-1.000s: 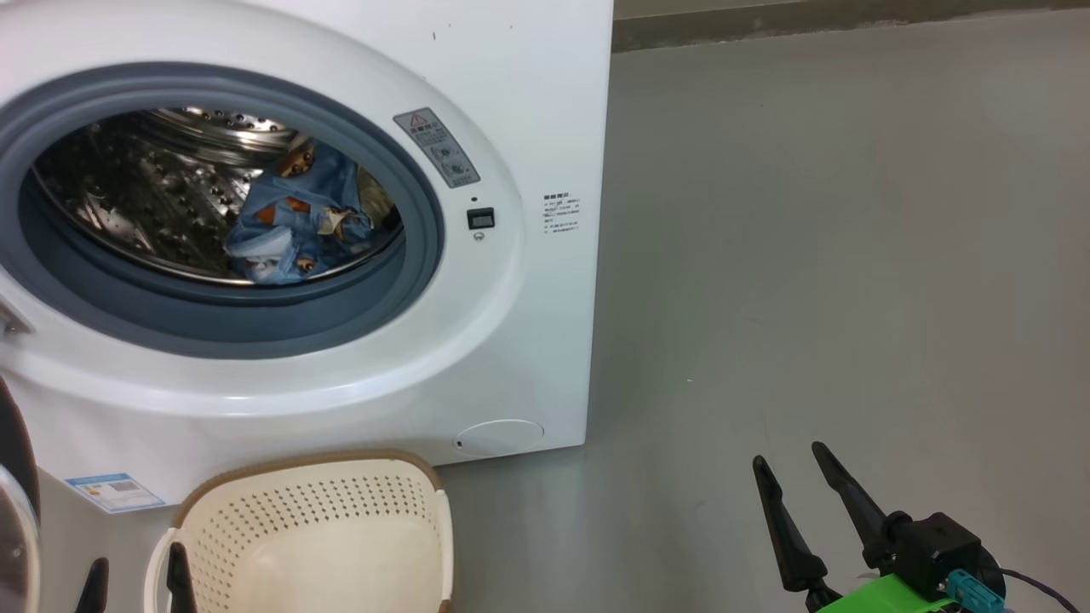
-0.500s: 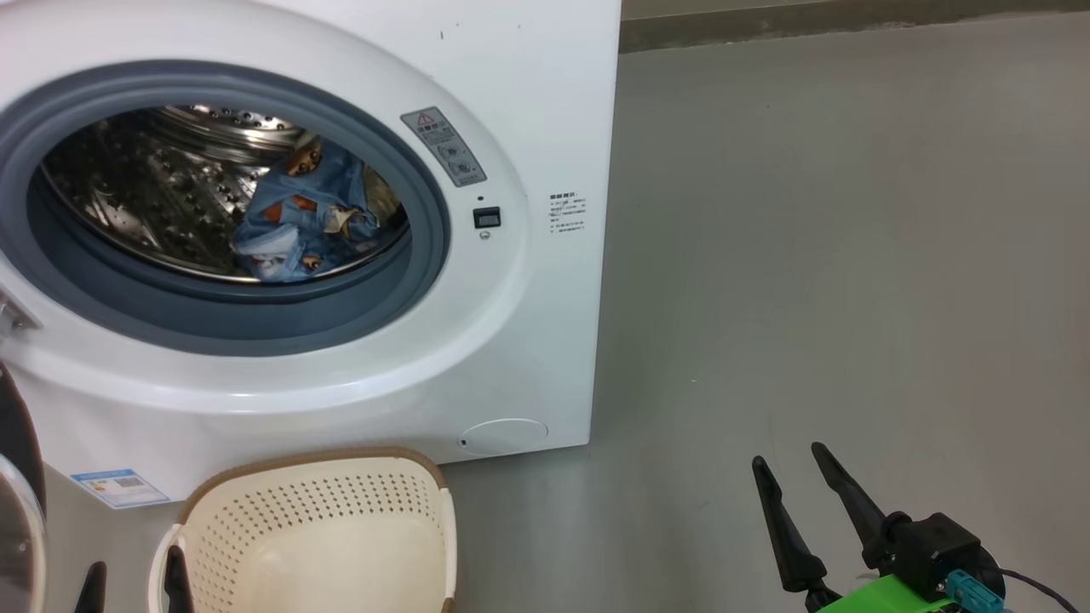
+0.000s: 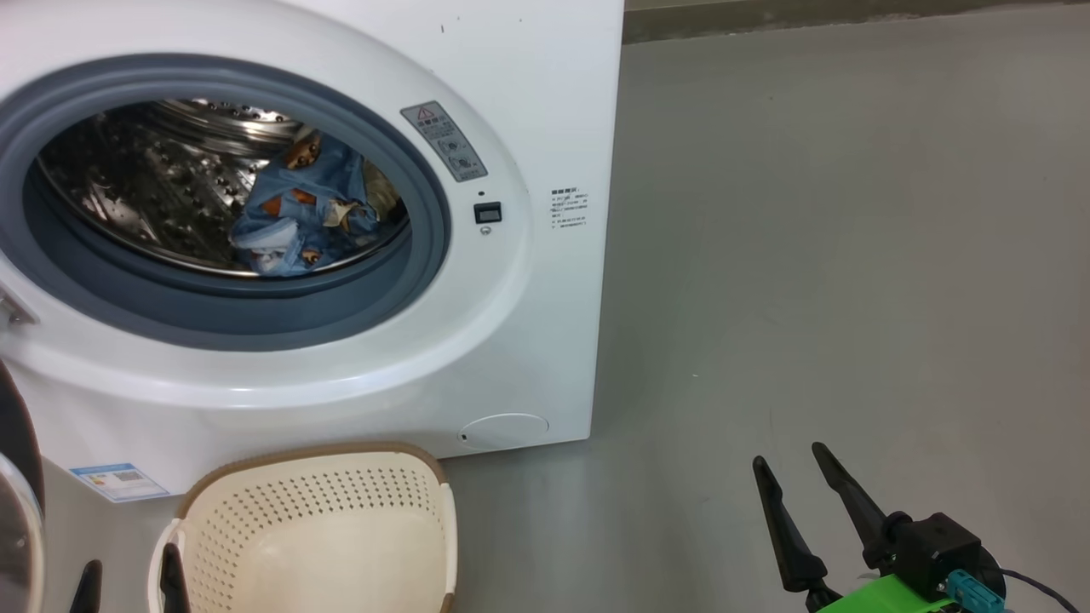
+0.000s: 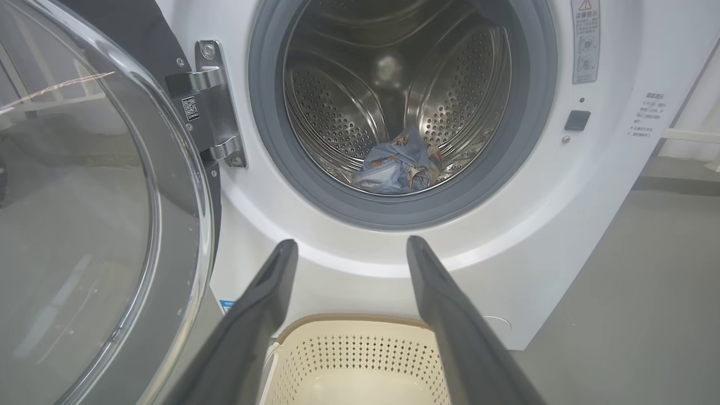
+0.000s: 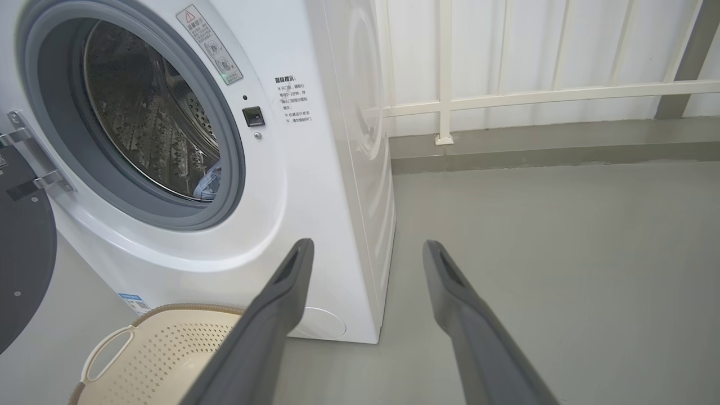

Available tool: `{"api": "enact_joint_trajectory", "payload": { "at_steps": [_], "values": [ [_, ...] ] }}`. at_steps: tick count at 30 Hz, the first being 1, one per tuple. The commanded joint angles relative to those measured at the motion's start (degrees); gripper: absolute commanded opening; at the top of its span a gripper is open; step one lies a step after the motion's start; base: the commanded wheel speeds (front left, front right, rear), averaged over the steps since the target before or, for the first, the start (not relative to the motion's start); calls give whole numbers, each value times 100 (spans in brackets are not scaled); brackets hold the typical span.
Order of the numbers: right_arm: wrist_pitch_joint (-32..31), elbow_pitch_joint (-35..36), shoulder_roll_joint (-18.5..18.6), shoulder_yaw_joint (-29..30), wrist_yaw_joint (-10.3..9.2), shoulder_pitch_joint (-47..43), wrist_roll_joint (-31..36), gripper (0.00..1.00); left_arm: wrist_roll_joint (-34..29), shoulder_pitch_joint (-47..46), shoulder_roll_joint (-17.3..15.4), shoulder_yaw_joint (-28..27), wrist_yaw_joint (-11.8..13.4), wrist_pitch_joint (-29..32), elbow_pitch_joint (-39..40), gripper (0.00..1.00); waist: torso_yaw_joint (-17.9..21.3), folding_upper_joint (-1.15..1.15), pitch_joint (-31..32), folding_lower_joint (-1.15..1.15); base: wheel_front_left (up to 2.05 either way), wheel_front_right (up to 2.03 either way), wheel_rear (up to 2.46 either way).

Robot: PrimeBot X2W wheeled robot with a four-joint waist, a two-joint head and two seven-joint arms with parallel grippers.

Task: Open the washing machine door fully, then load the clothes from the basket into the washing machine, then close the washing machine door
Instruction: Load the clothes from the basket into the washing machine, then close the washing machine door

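Standing open, door [image 4: 84, 214] looks rigid, glass likely slippery; best pushed at its edge; left gripper [image 4: 347, 247], right gripper [image 5: 365, 247] spread, empty.

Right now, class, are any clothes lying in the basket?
No, the basket shows bare inside; the clothes lie inside the washing machine.

Place: home laundry corner, maybe a balcony or utility area, can't tell which
Giveaway: white front-loading washing machine [image 3: 545, 102] standing straight on the floor [image 3: 851, 255]
Floor: plain smooth grey
Back wall: white rails [image 5: 540, 93] across pale panels, grey kerb [image 5: 551, 152] along the bottom
Extras: cream basket [image 3: 324, 502] parked in front, clothes [image 3: 298, 213] in the drum [image 3: 153, 187]
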State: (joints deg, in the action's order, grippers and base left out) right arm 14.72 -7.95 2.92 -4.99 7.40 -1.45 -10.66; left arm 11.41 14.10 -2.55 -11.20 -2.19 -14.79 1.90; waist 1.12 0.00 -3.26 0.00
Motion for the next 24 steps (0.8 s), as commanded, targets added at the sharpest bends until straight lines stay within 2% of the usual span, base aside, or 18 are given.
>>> {"api": "enact_joint_trajectory", "payload": {
  "at_steps": [1, 18, 24],
  "values": [
    [28, 142, -4, -128, 9, 57, 4, 100, -2, -216, -33, -210, 28, -21, 123, 100, -9, 0, -13, 0, 0, 0, 0],
    [28, 132, -4, -122, 9, 88, 3, 100, -15, -323, -32, -303, -84, -21, 20, 100, -22, 0, -59, 0, 0, 0, 0],
    [28, 126, -4, -114, 9, 102, 10, 100, -99, -366, -32, -352, 77, -21, -6, 100, -30, 0, -102, 0, -29, 30, -1]
  ]
}}
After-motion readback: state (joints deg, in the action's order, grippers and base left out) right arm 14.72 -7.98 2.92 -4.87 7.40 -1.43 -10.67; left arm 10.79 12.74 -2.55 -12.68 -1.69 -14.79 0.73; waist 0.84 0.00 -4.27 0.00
